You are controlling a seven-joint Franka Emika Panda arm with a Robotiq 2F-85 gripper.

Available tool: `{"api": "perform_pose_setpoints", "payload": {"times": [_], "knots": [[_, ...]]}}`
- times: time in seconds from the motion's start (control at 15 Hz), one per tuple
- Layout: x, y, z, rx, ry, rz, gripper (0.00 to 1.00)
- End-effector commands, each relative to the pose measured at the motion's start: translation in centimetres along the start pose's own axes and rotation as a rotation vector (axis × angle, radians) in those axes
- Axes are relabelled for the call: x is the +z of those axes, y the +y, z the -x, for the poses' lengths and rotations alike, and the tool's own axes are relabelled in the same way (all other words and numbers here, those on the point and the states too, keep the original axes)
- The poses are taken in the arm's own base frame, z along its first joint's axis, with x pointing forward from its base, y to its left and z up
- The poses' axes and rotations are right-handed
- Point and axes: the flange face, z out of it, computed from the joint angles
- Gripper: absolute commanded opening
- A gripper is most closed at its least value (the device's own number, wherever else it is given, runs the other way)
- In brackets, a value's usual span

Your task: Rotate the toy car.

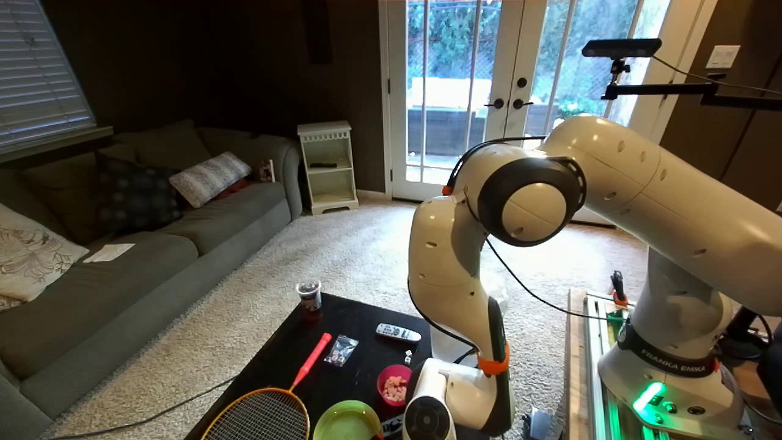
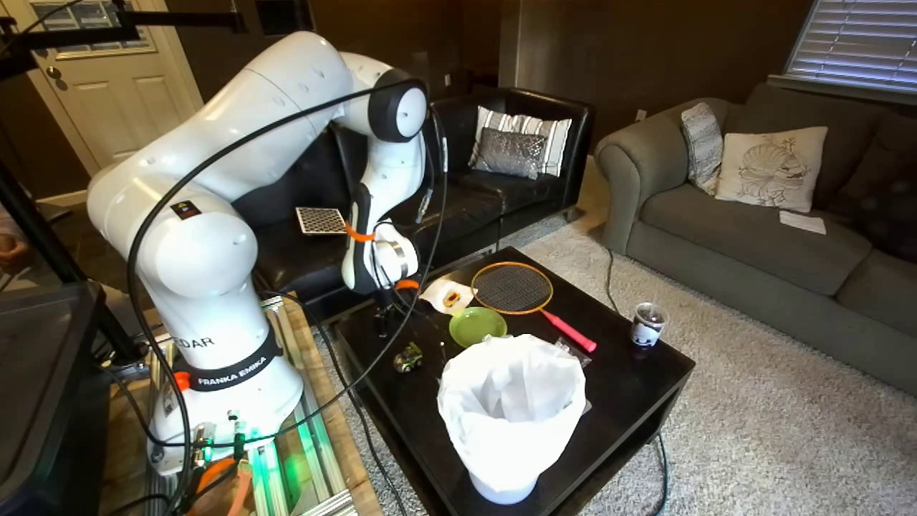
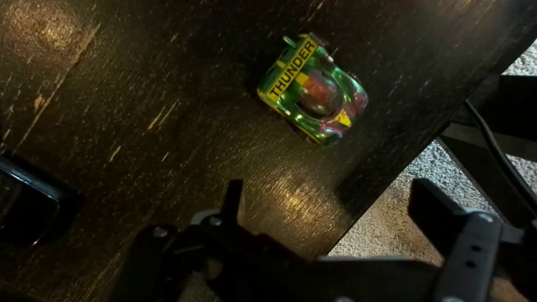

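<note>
Daylight glares through glass doors (image 1: 512, 79) beyond tabletop (image 1: 351, 319) | robot base (image 1: 672, 379) glows green beside tabletop | wrist view: warm glare spots tabletop, pincer (image 3: 325, 186) shows nearly black

A toy car (image 2: 408, 357) stands on the black coffee table (image 2: 623, 394), near the gripper (image 2: 382, 328). A badminton racket (image 2: 517, 291) lies beside a green bowl (image 2: 477, 327), beyond a white-bagged trash bin (image 2: 510, 451).

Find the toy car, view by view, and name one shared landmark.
In an exterior view: not visible; the robot arm blocks part of the dark table.
In an exterior view: toy car below centre, slightly left.
Wrist view: toy car in the upper half, right of centre.
Shared landmark: the dark table.
</note>
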Motion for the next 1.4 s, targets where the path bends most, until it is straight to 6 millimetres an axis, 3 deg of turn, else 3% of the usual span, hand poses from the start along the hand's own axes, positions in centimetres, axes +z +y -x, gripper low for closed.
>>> {"api": "perform_pose_setpoints", "payload": {"times": [0.0,0.27,0.73,1.33], "knots": [[1.4,-0.6,0.7,-0.061,0.020,0.052,1.00],[3.2,-1.0,1.2,-0.113,0.029,0.059,1.00],[6.5,-0.7,0.2,-0.152,0.000,0.039,1.00],[7.5,-1.3,2.4,-0.179,-0.055,0.024,1.00]]}}
